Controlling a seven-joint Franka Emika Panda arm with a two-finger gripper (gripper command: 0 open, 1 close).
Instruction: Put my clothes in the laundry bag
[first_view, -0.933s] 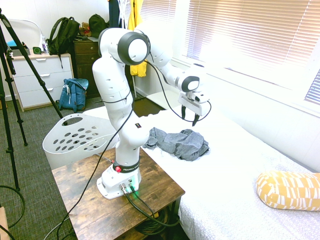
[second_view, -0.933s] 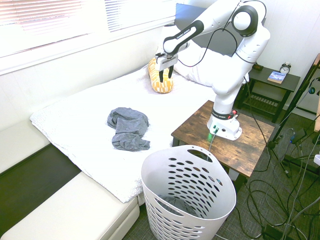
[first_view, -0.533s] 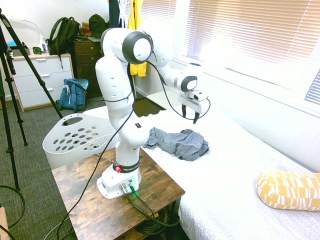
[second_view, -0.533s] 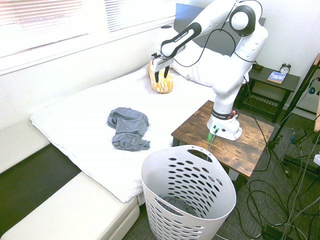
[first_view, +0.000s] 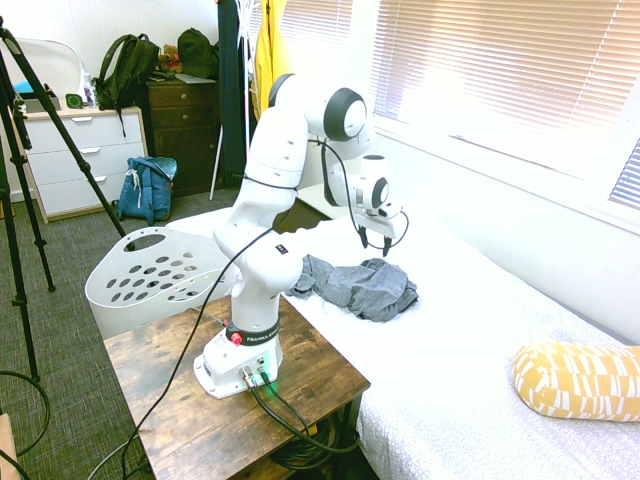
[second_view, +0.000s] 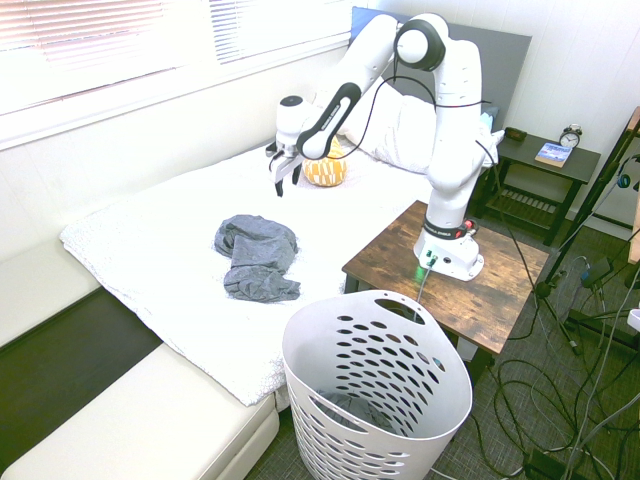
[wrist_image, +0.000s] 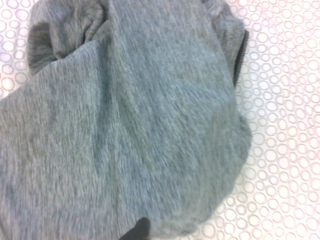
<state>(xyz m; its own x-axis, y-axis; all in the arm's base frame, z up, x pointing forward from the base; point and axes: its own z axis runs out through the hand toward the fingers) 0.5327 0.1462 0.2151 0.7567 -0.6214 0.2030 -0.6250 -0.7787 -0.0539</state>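
The grey clothes (first_view: 362, 286) are lying crumpled in a heap on the white bed (first_view: 470, 340), near its foot end, filling most of the wrist view (wrist_image: 130, 125) against the bedspread's ring pattern. The fingers (second_view: 280, 178) are hanging spread apart and empty, pointing down well above the heap without touching it. The laundry bag (second_view: 377, 400) is standing on the floor beside the bed, with some dark fabric lying at its bottom.

open bed (first_view: 480, 330), laundry bag (second_view: 380, 390) mouth unobstructed
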